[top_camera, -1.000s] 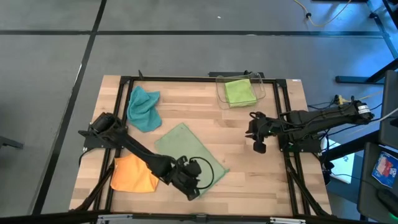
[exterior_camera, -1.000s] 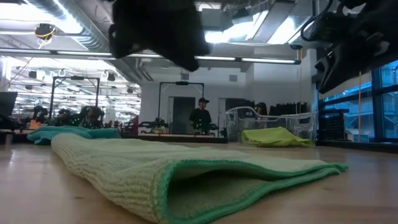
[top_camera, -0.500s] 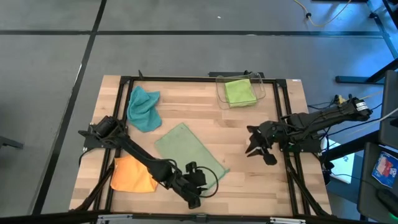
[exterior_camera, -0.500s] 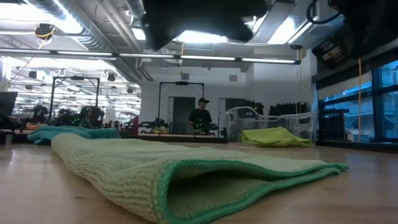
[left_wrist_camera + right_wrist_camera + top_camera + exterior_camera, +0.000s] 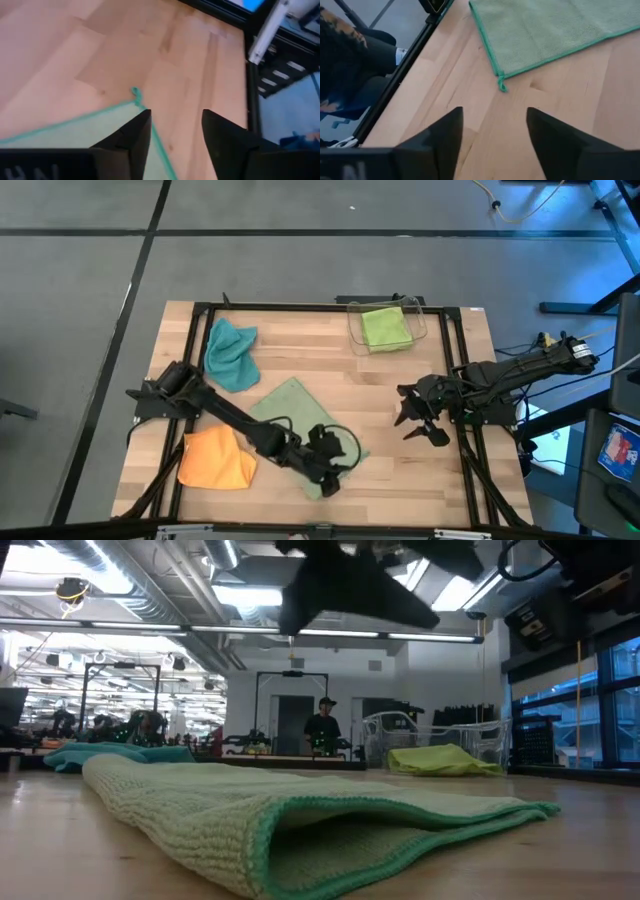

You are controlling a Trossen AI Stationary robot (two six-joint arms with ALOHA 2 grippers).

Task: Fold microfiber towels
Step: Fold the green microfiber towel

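Note:
The pale sage green towel (image 5: pixel 300 418) lies folded flat mid-table, its folded edge toward the low camera (image 5: pixel 300 825). My left gripper (image 5: pixel 335 470) hovers open above it near its right corner (image 5: pixel 135 93), touching nothing. My right gripper (image 5: pixel 420 428) hangs open over bare wood to the right, facing that same corner (image 5: pixel 501 84). The orange towel (image 5: pixel 215 460) lies at the near left. The teal towel (image 5: pixel 230 352) lies crumpled at the far left. The lime green towel (image 5: pixel 385 328) rests in the clear bin (image 5: pixel 352 330).
A black frame (image 5: pixel 300 307) runs around the tabletop. Bare wood (image 5: pixel 400 480) lies between the sage towel and the right frame rail. In the low view a person (image 5: pixel 322 728) stands far off in the room behind the table.
My left gripper has swung toward the table's right edge, from the sage towel's near corner to above its right corner. My right gripper has rolled, tipped toward the near edge and opened. The towels have stayed where they were.

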